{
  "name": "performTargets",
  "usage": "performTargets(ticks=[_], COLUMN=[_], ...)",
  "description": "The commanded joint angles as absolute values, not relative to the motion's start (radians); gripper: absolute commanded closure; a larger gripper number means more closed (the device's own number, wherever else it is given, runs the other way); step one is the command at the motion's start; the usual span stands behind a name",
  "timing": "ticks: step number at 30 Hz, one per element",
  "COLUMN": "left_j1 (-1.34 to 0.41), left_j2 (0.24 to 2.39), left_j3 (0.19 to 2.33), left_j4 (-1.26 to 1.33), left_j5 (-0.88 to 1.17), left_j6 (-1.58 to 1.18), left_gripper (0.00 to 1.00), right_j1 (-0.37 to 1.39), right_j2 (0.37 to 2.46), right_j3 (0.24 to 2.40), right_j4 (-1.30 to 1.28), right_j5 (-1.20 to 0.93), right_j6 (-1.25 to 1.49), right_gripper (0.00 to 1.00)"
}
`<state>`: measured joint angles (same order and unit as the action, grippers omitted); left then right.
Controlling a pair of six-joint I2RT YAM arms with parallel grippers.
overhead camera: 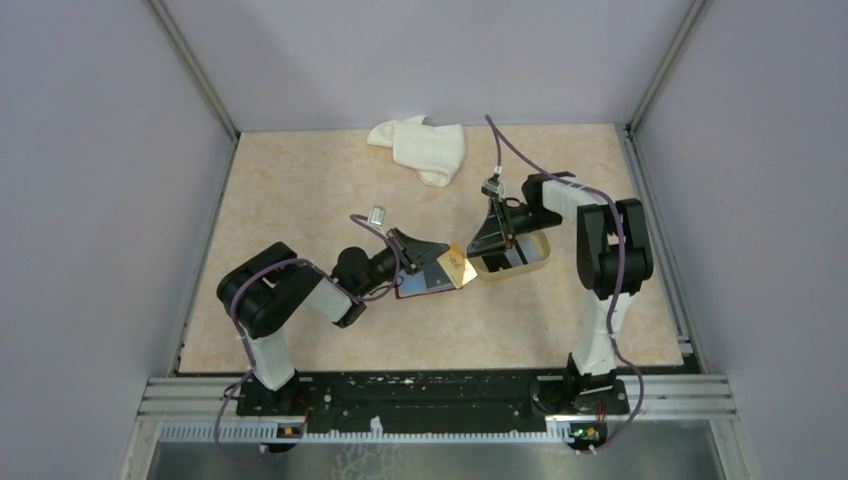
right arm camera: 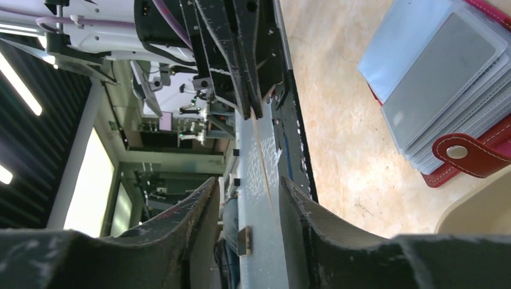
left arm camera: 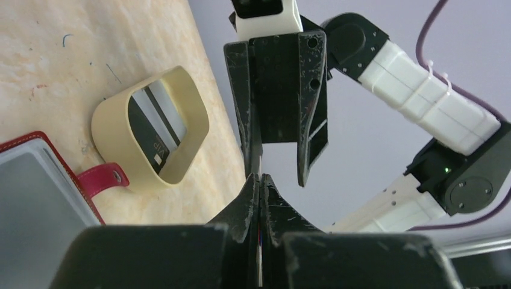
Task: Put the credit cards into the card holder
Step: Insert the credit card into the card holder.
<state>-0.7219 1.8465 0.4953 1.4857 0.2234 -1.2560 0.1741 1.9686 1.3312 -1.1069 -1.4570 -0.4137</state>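
Observation:
A gold credit card (overhead camera: 460, 268) hangs edge-on in the air between my two grippers. My left gripper (overhead camera: 446, 262) is shut on the near end of it; in the left wrist view the card (left arm camera: 260, 165) shows as a thin line in the shut fingertips (left arm camera: 260, 179). My right gripper (overhead camera: 479, 247) is open, its fingers (right arm camera: 202, 201) standing either side of the card (right arm camera: 263, 159) with a gap. The dark red card holder (overhead camera: 425, 285) lies open on the table under my left gripper, clear sleeves (right arm camera: 443, 90) up and snap tab (right arm camera: 473, 153) out. A dark card (left arm camera: 150, 129) lies in the beige tray.
The beige rounded tray (overhead camera: 540, 262) sits right of the card holder, below my right gripper. A white cloth (overhead camera: 420, 147) lies crumpled at the back of the table. Grey walls close in the table on three sides.

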Motion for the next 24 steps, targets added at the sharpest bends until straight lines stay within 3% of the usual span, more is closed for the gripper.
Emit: performTargets(ticks=[1, 7, 10, 12, 13, 14, 15, 17, 19, 21, 24], left_j1=[-0.716, -0.716, -0.716, -0.716, -0.716, -0.716, -0.716, -0.714, -0.699, -0.673, -0.635], left_j2=[1.771, 1.712, 1.700, 1.697, 1.696, 1.693, 1.690, 1.684, 1.678, 1.668, 1.665], left_j3=[0.433, 0.388, 0.377, 0.367, 0.360, 0.351, 0.340, 0.315, 0.288, 0.269, 0.269], left_j4=[1.639, 1.631, 1.642, 1.649, 1.658, 1.670, 1.687, 1.737, 1.781, 1.790, 1.777], left_j5=[0.259, 0.236, 0.223, 0.216, 0.213, 0.212, 0.214, 0.234, 0.312, 0.434, 0.573], left_j6=[-1.118, -1.043, -1.035, -1.030, -1.029, -1.024, -1.016, -0.992, -0.958, -0.940, -0.925], left_gripper=[1.00, 1.00, 1.00, 1.00, 1.00, 1.00, 0.94, 0.62, 0.43, 0.36, 0.35], right_j1=[0.209, 0.349, 0.410, 0.422, 0.423, 0.422, 0.422, 0.423, 0.424, 0.425, 0.434], right_j2=[1.941, 1.847, 1.792, 1.776, 1.770, 1.768, 1.765, 1.764, 1.772, 1.778, 1.790], right_j3=[1.389, 1.307, 1.265, 1.271, 1.272, 1.272, 1.272, 1.273, 1.281, 1.290, 1.306], right_j4=[-1.185, -0.888, -0.764, -0.762, -0.762, -0.761, -0.762, -0.767, -0.789, -0.816, -0.872], right_j5=[-1.439, -1.247, -1.199, -1.207, -1.208, -1.203, -1.199, -1.205, -1.224, -1.233, -1.249], right_j6=[-0.558, -0.311, -0.252, -0.260, -0.265, -0.268, -0.268, -0.271, -0.292, -0.319, -0.377], right_gripper=[0.57, 0.56, 0.62, 0.78, 0.94, 1.00, 1.00, 1.00, 1.00, 1.00, 1.00])
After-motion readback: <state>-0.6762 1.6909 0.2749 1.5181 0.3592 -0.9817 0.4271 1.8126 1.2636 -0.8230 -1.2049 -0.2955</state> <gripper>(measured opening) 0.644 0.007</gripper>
